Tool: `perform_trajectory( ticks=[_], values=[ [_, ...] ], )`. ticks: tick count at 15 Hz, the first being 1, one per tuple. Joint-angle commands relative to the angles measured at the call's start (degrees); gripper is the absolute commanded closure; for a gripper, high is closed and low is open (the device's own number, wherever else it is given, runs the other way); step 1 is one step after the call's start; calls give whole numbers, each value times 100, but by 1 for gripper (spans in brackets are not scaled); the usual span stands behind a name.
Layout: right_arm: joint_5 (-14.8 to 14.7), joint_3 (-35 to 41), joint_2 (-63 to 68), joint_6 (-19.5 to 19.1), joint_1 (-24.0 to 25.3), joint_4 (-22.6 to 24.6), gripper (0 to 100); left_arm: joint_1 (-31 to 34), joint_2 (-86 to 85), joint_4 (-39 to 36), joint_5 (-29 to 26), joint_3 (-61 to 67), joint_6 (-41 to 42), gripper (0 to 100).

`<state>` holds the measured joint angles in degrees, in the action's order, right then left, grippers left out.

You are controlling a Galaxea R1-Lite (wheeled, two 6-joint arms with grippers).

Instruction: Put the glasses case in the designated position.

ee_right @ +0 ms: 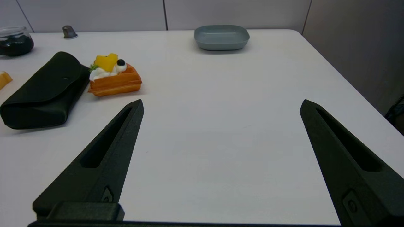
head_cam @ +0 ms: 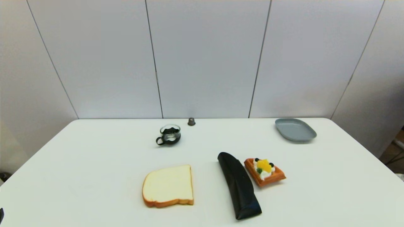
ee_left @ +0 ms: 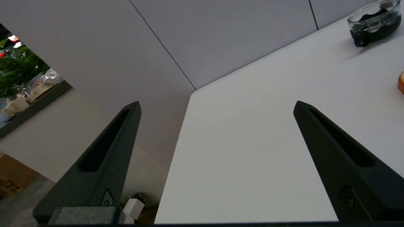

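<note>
The glasses case (head_cam: 239, 185) (ee_right: 44, 91) is a long matte black pouch lying on the white table, near the front and right of centre, with its flap end pointing away from me. It lies between the bread slice and the waffle, close beside the waffle. My right gripper (ee_right: 221, 105) is open over bare table to the right of the case, holding nothing. Over the table's left front corner, my left gripper (ee_left: 216, 105) is open and empty. Neither arm shows in the head view. The designated position has no mark on the tabletop.
A bread slice (head_cam: 168, 186) lies left of the case. A waffle with fruit (head_cam: 264, 171) (ee_right: 113, 77) sits just to its right. A glass cup with dark contents (head_cam: 169, 134) (ee_left: 374, 19), a small grey capsule (head_cam: 191, 121) and a grey plate (head_cam: 295, 129) (ee_right: 221, 37) stand farther back.
</note>
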<state>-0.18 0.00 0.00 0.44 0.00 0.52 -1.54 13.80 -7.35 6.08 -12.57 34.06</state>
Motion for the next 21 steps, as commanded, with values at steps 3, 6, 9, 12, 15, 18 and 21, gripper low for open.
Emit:
perform_trajectory(
  ticks=[3, 6, 9, 12, 15, 18, 21],
  values=[
    [1, 0, 9, 9, 0, 9, 0, 110, -378, -478, 130, 404, -75, 0],
    [1, 0, 9, -9, 0, 0, 0, 127, -466, -407, 315, 422, -128, 0],
    [1, 0, 9, 9, 9, 0, 0, 136, -624, -399, 279, 439, -629, 0],
    [1, 0, 9, 9, 0, 0, 0, 136, -677, -328, 315, 554, -1121, 0],
    [1, 0, 9, -9, 0, 0, 0, 136, -905, -232, 350, 606, -1578, 0],
    [1, 0, 9, 9, 9, 9, 0, 136, -1020, -214, 350, 677, -2079, 0],
    [1, 0, 9, -9, 0, 0, 0, 136, -1081, -56, 341, 870, -2606, 0]
  ],
)
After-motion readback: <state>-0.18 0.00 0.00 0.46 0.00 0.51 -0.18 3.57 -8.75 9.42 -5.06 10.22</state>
